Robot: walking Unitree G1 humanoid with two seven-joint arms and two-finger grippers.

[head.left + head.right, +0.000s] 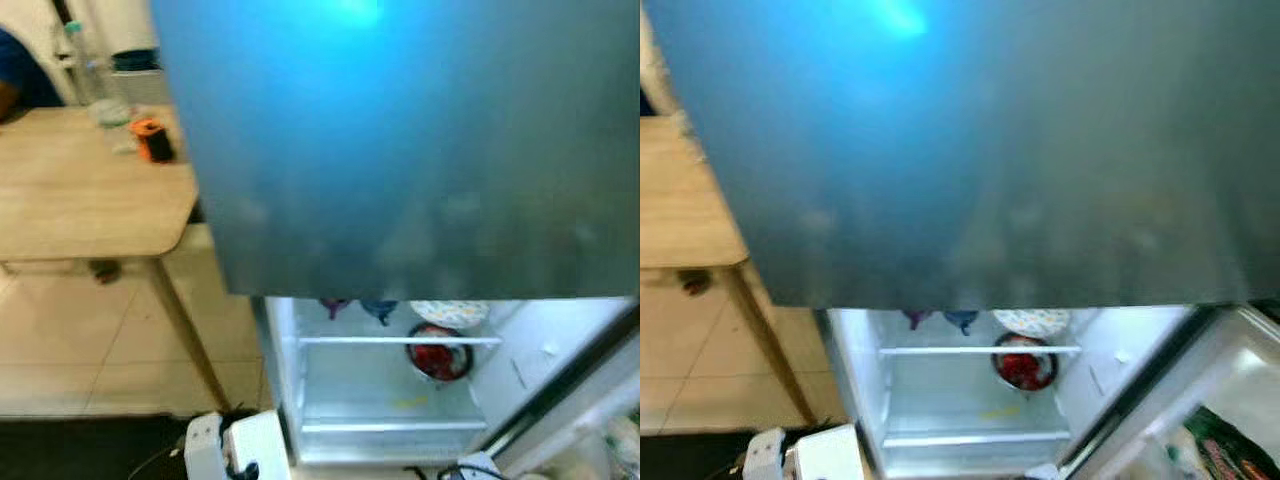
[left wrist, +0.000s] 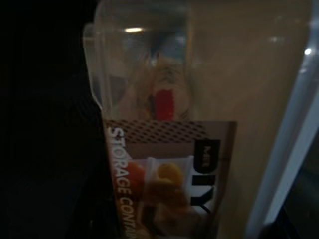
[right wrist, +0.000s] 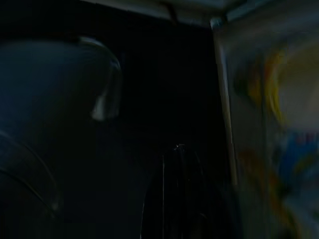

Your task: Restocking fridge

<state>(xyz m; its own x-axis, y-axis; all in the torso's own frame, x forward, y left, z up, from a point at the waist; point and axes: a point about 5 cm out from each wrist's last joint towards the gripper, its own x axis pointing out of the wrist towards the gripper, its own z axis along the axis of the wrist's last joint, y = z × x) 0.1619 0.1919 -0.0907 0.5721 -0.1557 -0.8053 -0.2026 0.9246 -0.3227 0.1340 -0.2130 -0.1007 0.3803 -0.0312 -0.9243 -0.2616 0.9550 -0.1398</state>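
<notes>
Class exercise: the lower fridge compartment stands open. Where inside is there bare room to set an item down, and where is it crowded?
Free: the fridge floor below the white shelf rail, left of the red-filled bowl. Crowded: the back right, where that bowl sits under a patterned bowl, and the upper back, with purple and blue items.

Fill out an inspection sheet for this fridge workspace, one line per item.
Surface: wooden table to the robot's left; tiled floor below it.
Job's things: fridge with upper door shut and lower compartment open; red-filled bowl on its glass shelf, a patterned bowl above; clear storage container with printed label close before the left wrist camera.
Clutter: plastic bottle and an orange-and-black object on the table.
Grippers: fingers cannot be made out.
Cables: nothing seen.
Surroundings: a person's blue sleeve behind the table.
</notes>
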